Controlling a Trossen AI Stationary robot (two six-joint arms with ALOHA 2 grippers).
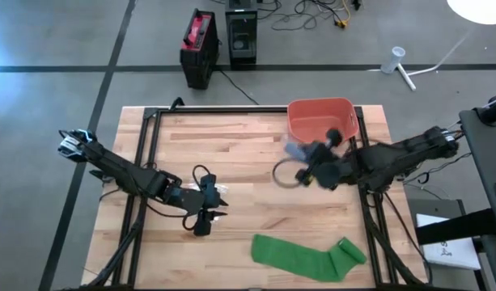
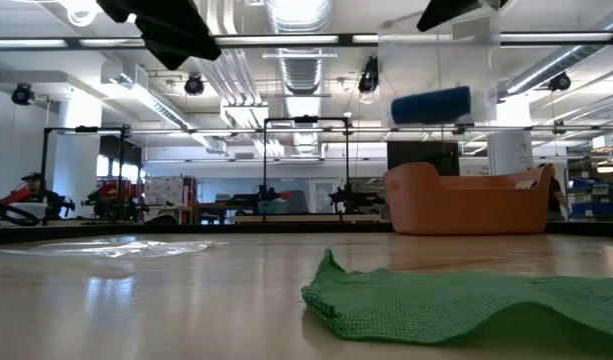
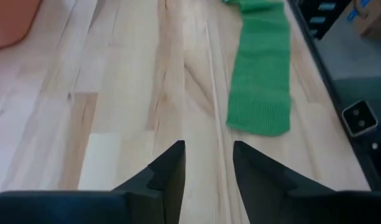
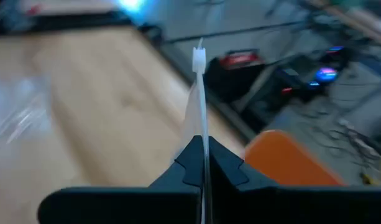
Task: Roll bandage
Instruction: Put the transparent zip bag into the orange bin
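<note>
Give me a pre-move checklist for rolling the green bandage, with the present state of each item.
1. Green bandage lies flat and unrolled on the table: ok.
2. Left pincer is empty, fingers apart, facing the bandage: ok.
3. Table between left pincer and bandage is bare wood: ok.
4. Right pincer is free to help: not ok, it is shut on a clear plastic bag that holds a blue roll.
5. Orange bin stands apart from the bandage: ok.
6. Bandage's far end folded or bunched: cannot tell.

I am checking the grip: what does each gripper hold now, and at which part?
The right gripper pinches a clear plastic bag by its thin edge. The left gripper holds nothing.
</note>
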